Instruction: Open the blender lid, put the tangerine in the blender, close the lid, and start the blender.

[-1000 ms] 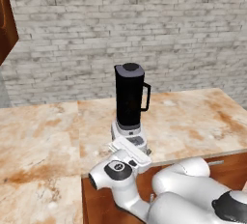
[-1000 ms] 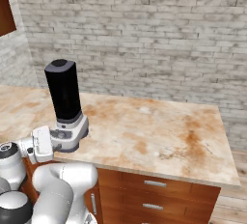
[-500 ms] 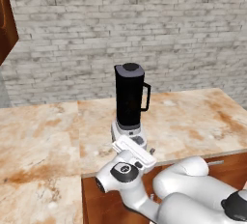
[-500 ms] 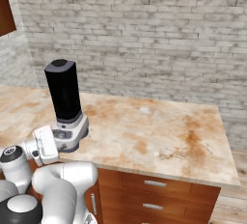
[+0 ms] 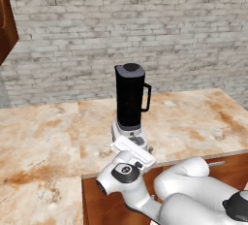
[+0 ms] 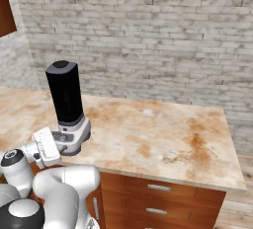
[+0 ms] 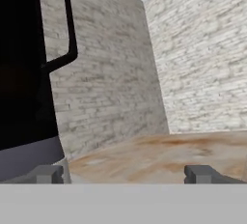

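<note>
The blender (image 5: 130,100) stands on the marble counter, a black jar with a side handle (image 5: 147,97) on a light grey base (image 5: 127,133). The blender lid (image 5: 130,68) sits on the jar's top. My gripper (image 5: 134,151) hangs low at the counter's front edge, just in front of the base, and it is open. In the hand view the jar (image 7: 21,73) and its base rise close at the left, and the gripper (image 7: 124,175) holds nothing between its wide-set fingertips (image 7: 46,174). From the right I see the blender (image 6: 64,95) and the gripper (image 6: 49,144). The tangerine is out of view.
The marble counter (image 6: 158,134) stretches to the right of the blender, with wooden drawers (image 6: 158,188) below its front edge. A brick wall (image 5: 184,35) backs it. A brown wall cabinet (image 5: 7,20) hangs at the upper left.
The hand has shifted slightly to the right in front of the blender's base. The jaws stay open and the blender has not moved.
</note>
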